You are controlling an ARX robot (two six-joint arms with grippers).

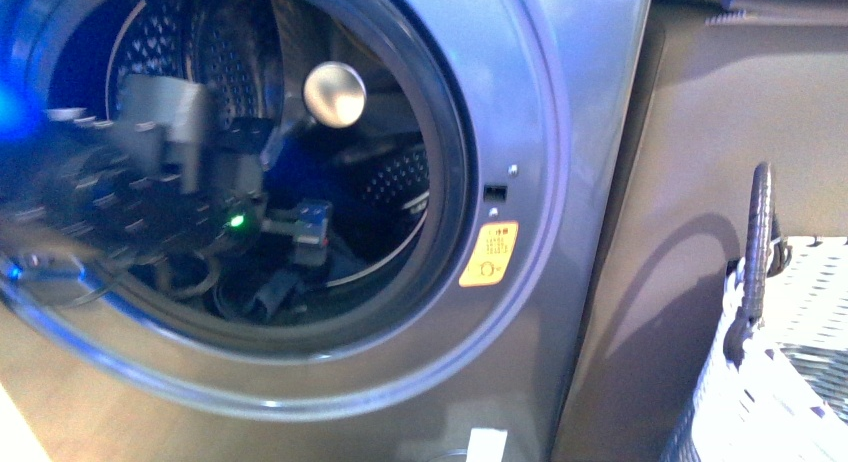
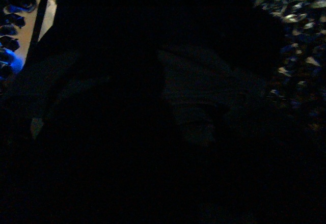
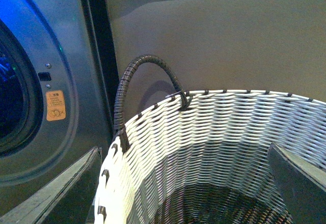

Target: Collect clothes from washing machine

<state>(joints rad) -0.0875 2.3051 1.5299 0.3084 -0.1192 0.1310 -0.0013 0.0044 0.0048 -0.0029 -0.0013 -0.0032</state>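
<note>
Now left pincer, state impossible to tell, is reaching inside grey metal washing machine near blue fabric clothes; right pincer is gaping above white woven basket.

Washing machine smooth grey metal — drum perforated steel — basket woven.

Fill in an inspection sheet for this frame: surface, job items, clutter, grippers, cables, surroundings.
Surface: no worktop seen.
Job's things: washing machine, porthole open; clothes, dark blue, inside the drum.
Clutter: nothing seen.
Grippers: left gripper inside the drum, blurred, jaws unreadable, and the left wrist view is dark; right gripper open above the woven basket, holding nothing.
Cables: dark cable looping by the left arm.
Surroundings: grey panel beside the machine, behind the basket.
</note>
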